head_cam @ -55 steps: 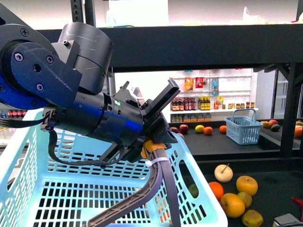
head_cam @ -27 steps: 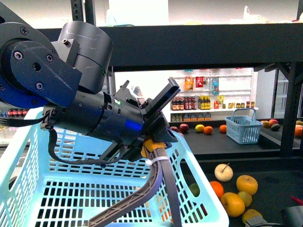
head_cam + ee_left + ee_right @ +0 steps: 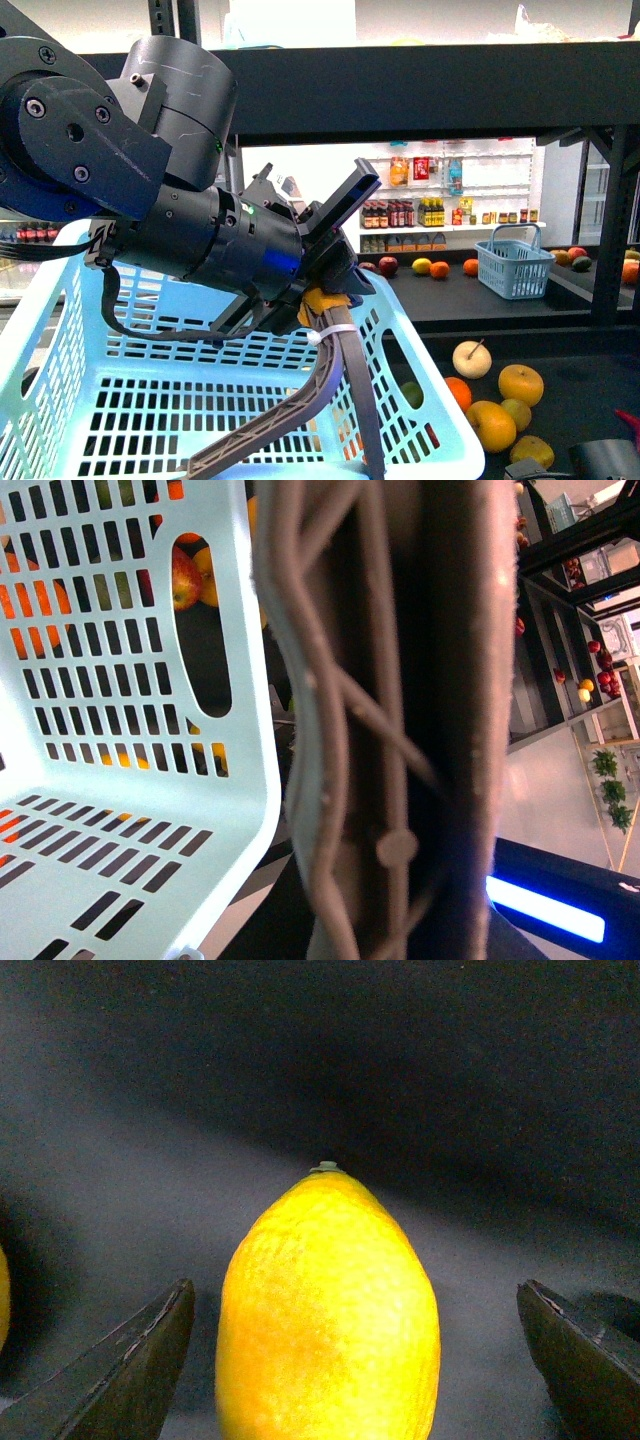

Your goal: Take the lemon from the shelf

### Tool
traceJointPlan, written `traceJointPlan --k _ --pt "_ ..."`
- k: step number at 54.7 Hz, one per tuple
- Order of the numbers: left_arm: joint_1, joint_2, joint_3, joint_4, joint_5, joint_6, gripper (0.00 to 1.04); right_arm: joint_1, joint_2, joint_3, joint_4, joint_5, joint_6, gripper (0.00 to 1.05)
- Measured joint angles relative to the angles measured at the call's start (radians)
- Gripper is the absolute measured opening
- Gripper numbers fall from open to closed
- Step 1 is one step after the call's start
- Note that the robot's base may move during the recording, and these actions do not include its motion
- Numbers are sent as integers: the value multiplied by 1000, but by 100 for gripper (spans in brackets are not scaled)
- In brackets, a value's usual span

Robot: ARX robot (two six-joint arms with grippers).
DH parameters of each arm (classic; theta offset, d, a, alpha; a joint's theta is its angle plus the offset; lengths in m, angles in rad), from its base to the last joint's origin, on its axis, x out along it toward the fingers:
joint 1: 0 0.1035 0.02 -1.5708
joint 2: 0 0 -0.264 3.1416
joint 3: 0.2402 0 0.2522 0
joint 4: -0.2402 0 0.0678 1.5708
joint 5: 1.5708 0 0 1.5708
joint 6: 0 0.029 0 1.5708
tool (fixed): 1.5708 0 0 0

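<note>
The front camera sits on the robot's body and faces the shelf [image 3: 420, 95] head-on. The left arm [image 3: 150, 200] looms close to its lens above the basket [image 3: 200, 350], with the fruit pile [image 3: 495, 425] farther off at lower right. The left wrist camera is almost against the basket's handle [image 3: 340, 780], looking along it past the basket wall. It shares the basket, handle and fruit with the front view. The right wrist camera looks from very near at the lemon [image 3: 328, 1320] on the shelf's dark tier, with its jaws either side.
</note>
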Motion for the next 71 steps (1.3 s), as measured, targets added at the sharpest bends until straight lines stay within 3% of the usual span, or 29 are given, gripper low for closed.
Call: traceJointPlan --k 6,21,24,42,52,61,71 --pt "0 0 0 0 0 0 13 4 13 13 -12 0 3 95" --pt "0 0 0 0 0 0 13 12 29 18 -58 3 8 58" --pt "0 0 0 0 0 0 13 12 29 18 -63 8 11 56" --pt "0 0 0 0 0 0 13 -6 -77 -94 -12 37 38 54" --pt "0 0 0 0 0 0 13 -50 -353 -281 105 35 41 54" --pt "0 0 0 0 0 0 13 -59 -665 -460 121 -55 101 54" --pt "0 0 0 0 0 0 13 31 -941 -528 63 -162 250 54"
